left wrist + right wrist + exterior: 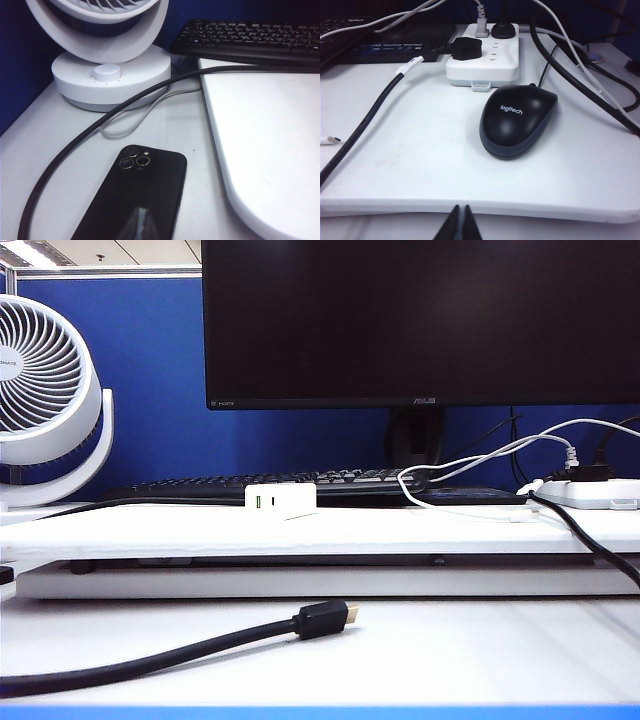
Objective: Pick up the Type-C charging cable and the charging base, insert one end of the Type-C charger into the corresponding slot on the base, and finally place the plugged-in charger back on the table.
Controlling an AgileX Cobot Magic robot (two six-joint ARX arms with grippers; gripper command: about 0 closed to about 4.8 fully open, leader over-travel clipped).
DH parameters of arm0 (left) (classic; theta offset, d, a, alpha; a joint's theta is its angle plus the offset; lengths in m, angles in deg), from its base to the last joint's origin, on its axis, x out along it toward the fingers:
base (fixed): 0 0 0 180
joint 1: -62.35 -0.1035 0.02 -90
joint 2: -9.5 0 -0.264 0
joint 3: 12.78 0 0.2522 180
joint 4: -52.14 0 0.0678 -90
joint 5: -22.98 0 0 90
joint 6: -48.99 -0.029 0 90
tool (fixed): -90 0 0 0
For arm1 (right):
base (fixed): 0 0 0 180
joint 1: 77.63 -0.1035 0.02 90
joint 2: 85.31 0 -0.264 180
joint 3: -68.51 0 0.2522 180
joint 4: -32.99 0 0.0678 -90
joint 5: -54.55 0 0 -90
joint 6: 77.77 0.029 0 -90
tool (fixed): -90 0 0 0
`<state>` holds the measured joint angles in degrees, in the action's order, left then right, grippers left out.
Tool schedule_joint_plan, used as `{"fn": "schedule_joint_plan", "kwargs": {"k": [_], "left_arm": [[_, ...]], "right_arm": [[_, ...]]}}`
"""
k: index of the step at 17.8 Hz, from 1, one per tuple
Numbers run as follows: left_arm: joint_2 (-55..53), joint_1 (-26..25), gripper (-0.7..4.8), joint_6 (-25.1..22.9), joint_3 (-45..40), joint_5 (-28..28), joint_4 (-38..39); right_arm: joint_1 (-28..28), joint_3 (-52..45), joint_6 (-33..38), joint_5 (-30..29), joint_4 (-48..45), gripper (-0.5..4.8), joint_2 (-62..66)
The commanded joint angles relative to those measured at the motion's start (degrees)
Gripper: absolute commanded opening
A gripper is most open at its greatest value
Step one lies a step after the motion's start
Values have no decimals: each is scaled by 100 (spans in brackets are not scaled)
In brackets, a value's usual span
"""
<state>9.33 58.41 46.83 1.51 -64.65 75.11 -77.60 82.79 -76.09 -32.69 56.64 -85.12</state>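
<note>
Charging base (281, 500): white plastic, smooth, slight sheen. Type-C charging cable (470, 462): thin white rubbery cord, matt. Counter (300, 530): white slab, smooth, matt. Thick black cable (150, 660): matt rubber sheath, gold metal plug tip. Mouse (517, 120): black plastic, satin top, greyer rim. Power strip (484, 57): glossy white plastic. Phone (135, 200): matt black case, glossy lens rings. Fan (110, 75): smooth white plastic. Right end effector (460, 224): dark matt fingers.
</note>
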Motion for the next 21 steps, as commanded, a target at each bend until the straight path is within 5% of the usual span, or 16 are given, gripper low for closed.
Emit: {"fn": "schedule_joint_plan", "kwargs": {"k": [1, 9, 13, 21], "left_arm": [[9, 2, -5, -42, -4, 24, 59], [9, 2, -5, 225, 26, -24, -273], [9, 2, -5, 807, 275, -350, -306], [-557, 2, -5, 1086, 1849, -885, -452]], "right_arm": [[-9, -39, 162, -35, -2, -1, -7], [-9, 229, 627, -13, -273, -1, -7], [-9, 1102, 688, 286, -232, -1, 22], [-11, 3281, 691, 649, -409, -2, 1797]]}}
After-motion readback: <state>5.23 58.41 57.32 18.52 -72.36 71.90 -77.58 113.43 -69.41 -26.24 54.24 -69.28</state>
